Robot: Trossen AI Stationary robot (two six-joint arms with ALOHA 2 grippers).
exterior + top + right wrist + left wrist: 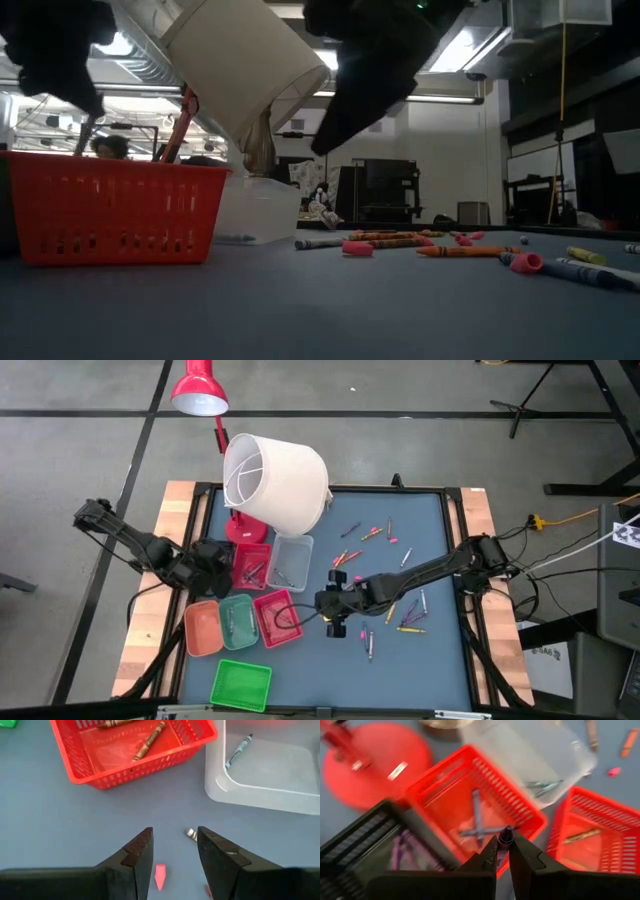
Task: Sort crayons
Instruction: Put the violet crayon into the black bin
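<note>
My left gripper is over the red tray by the lamp base and is shut on a dark purple crayon. Two greyish crayons lie crossed in that tray. My right gripper is open and empty, low over the blue mat between a second red tray and the loose crayons. In the right wrist view its fingers stand on either side of a patch of mat, with a pink stub between them. More crayons lie at the far middle. My left gripper pinches the dark purple crayon between its two fingertips. One end of the crayon sticks out past the fingertips; the rest is hidden between the fingers. The crayon is lifted clear above the red tray.
A clear tray holds a blue crayon. The second red tray holds brown crayons. Orange, teal and green trays stand near the front left. A tilted white lampshade hangs over the far left.
</note>
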